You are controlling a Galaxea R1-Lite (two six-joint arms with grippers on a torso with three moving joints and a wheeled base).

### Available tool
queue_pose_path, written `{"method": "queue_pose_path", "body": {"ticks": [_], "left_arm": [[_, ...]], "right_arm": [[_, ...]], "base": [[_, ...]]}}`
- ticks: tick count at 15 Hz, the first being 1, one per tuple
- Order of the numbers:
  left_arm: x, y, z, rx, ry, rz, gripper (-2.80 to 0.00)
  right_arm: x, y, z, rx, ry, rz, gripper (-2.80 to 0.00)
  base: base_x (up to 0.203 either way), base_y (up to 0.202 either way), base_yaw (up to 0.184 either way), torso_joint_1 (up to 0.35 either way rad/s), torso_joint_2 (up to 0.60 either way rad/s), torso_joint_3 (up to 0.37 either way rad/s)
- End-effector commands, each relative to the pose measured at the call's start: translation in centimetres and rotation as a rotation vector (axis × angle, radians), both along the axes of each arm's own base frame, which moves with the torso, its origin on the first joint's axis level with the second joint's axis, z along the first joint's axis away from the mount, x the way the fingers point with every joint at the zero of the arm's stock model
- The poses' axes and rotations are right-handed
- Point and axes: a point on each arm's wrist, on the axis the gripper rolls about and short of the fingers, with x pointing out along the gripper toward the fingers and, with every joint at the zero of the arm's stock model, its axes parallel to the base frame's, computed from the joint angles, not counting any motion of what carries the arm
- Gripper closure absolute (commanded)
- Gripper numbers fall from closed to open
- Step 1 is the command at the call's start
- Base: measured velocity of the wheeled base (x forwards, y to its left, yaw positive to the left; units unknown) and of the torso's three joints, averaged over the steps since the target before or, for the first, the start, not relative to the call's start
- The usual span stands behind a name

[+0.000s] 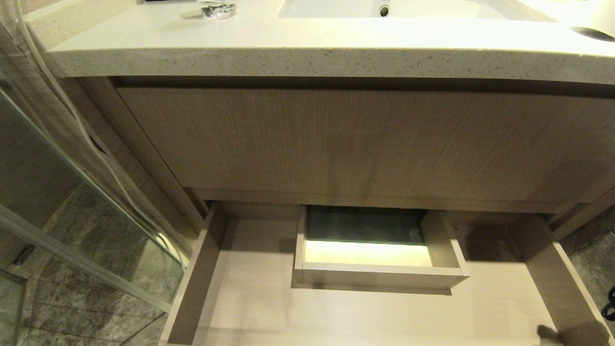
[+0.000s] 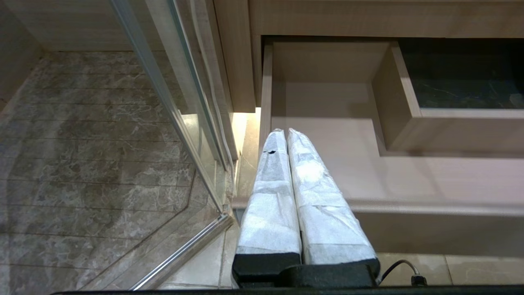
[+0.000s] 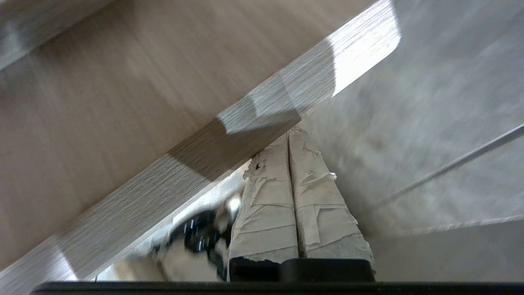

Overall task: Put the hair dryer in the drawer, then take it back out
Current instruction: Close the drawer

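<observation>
Head view: a speckled stone countertop (image 1: 307, 53) above a tall wood-grain front (image 1: 365, 144). Below it, the drawer (image 1: 202, 278) pulled wide open, pale floor bare, a boxed cutout (image 1: 379, 250) at its middle. No hair dryer anywhere here, and neither arm in sight.

Left wrist view: left gripper (image 2: 286, 133) parked over the drawer's front corner beside a glass shower panel (image 2: 172, 106), wrapped fingers pressed together, holding nothing. Drawer floor on this side bare too.

Right wrist view: blurred. Right gripper (image 3: 288, 135) low against the drawer's wooden edge, fingers together and empty, tips just under or touching the board, hard to say which. Dark shape behind the fingers, possibly part of the robot.

Hair dryer out of every view, so its place unknown. Judged from the task alone: likely light, rigid, smooth plastic, somewhat slippery. Best taken around the slim handle, not the fat barrel or loose cord.
</observation>
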Motion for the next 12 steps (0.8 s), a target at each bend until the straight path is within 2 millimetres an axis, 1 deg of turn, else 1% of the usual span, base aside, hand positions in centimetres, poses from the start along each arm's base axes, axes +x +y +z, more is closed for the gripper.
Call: {"method": "queue_pose_path", "body": {"ticks": [1, 3, 5, 8, 9, 10, 12], "left_arm": [[0.0, 0.0, 0.0, 0.0, 0.0, 0.0, 0.0], [0.0, 0.0, 0.0, 0.0, 0.0, 0.0, 0.0], [0.0, 0.0, 0.0, 0.0, 0.0, 0.0, 0.0], [0.0, 0.0, 0.0, 0.0, 0.0, 0.0, 0.0], [0.0, 0.0, 0.0, 0.0, 0.0, 0.0, 0.0], [0.0, 0.0, 0.0, 0.0, 0.0, 0.0, 0.0], [0.0, 0.0, 0.0, 0.0, 0.0, 0.0, 0.0]], "right_arm": [[1.2, 0.4, 0.6, -0.041, -0.067, 0.05, 0.0], [2.4, 0.8, 1.1, -0.075, -0.138, 0.096, 0.0], [4.2, 1.4, 2.1, -0.119, -0.251, 0.155, 0.0], [7.4, 2.5, 4.5, -0.217, -0.475, 0.261, 0.0], [8.1, 2.6, 5.3, -0.254, -0.537, 0.298, 0.0], [8.6, 2.7, 6.4, -0.3, -0.6, 0.338, 0.0], [8.0, 3.0, 8.7, -0.337, -0.672, 0.421, 0.0]], "base": [[0.0, 0.0, 0.0, 0.0, 0.0, 0.0], [0.0, 0.0, 0.0, 0.0, 0.0, 0.0], [0.0, 0.0, 0.0, 0.0, 0.0, 0.0], [0.0, 0.0, 0.0, 0.0, 0.0, 0.0], [0.0, 0.0, 0.0, 0.0, 0.0, 0.0], [0.0, 0.0, 0.0, 0.0, 0.0, 0.0], [0.0, 0.0, 0.0, 0.0, 0.0, 0.0]]}}
